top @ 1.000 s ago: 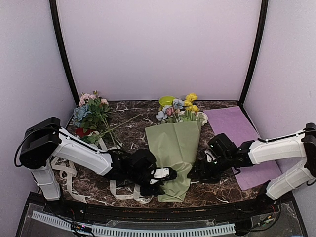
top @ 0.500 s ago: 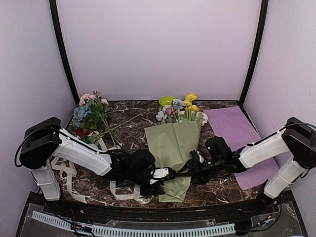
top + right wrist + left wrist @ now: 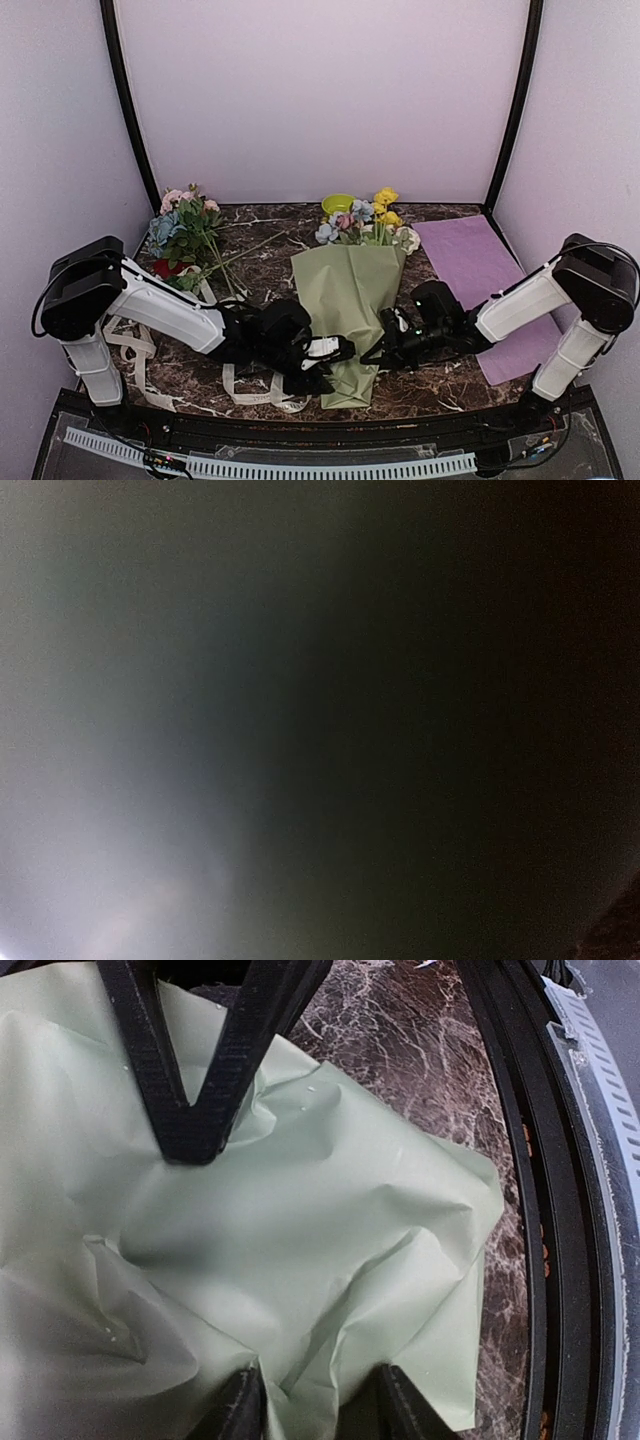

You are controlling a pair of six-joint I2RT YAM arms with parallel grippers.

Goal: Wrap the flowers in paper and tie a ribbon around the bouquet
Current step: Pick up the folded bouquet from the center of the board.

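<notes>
Dark marbled tabletop (image 3: 440, 382), lilac walls. At 8 o'clock, long cream-white ribbon (image 3: 250, 398), loose, not yet tied. Left gripper (image 3: 343, 351) astride a paper fold, jaws apart, grip unclear. Centre: wrapped sage-green paper-cone bouquet (image 3: 350, 290). Right gripper (image 3: 373, 357) at 4 o'clock, jaws together.

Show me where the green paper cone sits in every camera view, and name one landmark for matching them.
Top external: the green paper cone lies mid-table, flowers at its far wide end, narrow end toward the front edge.
Left wrist: the cone fills most of the frame.
Right wrist: only a dark blur; the cone cannot be made out.
Shared landmark: the dark marble table, at the right of the left wrist view.
</notes>
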